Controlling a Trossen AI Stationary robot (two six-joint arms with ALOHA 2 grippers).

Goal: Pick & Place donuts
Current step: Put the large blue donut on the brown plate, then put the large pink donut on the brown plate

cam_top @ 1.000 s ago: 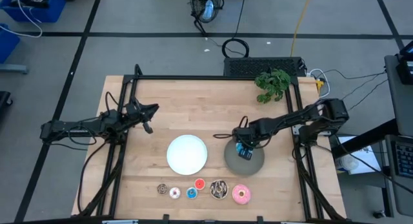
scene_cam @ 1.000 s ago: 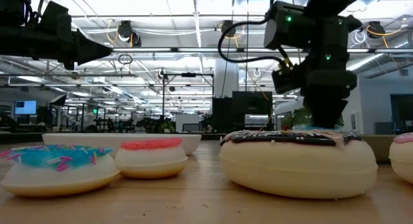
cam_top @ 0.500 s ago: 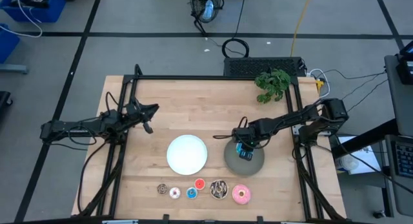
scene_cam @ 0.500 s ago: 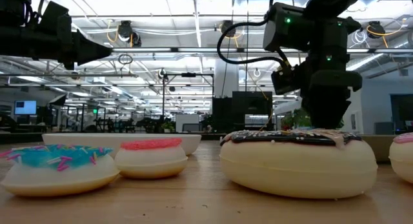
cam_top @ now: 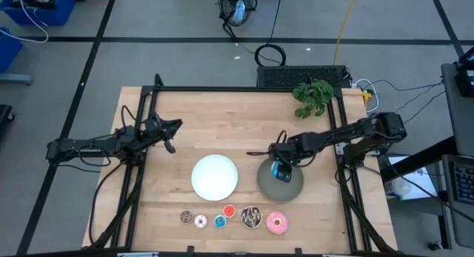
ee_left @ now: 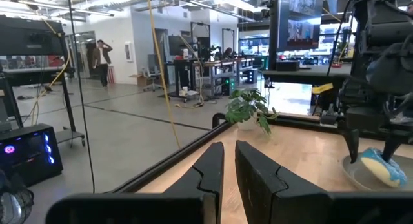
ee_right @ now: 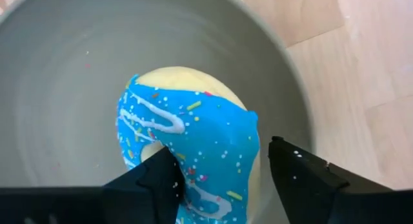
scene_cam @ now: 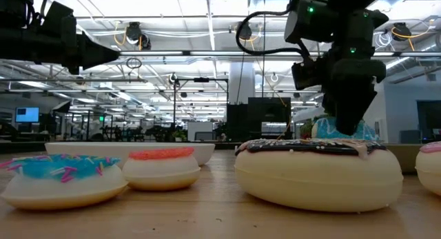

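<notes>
Blue donut [ee_right: 193, 146]: big one with blue icing and sprinkles, tilted up on edge over the grey plate [ee_right: 58, 88], between the right gripper's open fingers. One finger pokes through the hole, the other sits outside the ring. Also shows past the dark arm in the low view [scene_cam: 361, 131] and far off in the left wrist view [ee_left: 381, 167].

Right gripper: over the grey plate [cam_top: 293, 184] at about 4 o'clock from the table's middle [cam_top: 280, 170], fingers open around the blue donut's ring. Can't tell whether the donut's lower edge touches the plate.

Row of donuts: lined up along the table's 6 o'clock edge, below both plates. From the 9 o'clock end: tiny brown donut [cam_top: 187, 217], tiny white donut [cam_top: 201, 221], tiny blue donut [cam_top: 220, 222], tiny red donut [cam_top: 229, 211], dark sprinkled donut [cam_top: 251, 218], pink donut [cam_top: 276, 223]. All flat on the wood, near each other, red one set a bit toward the plates.

White plate [cam_top: 215, 176]: just at 9 o'clock of the grey plate, near it, not touching.

Left gripper [cam_top: 171, 145]: parked at the table's 9 o'clock side, well apart from plates and donuts, fingers nearly together with only a thin gap [ee_left: 229, 179], gripping nothing.

Potted plant [cam_top: 312, 97]: green, at the table's 1 o'clock corner.

Table [cam_top: 215, 124]: light wood.
</notes>
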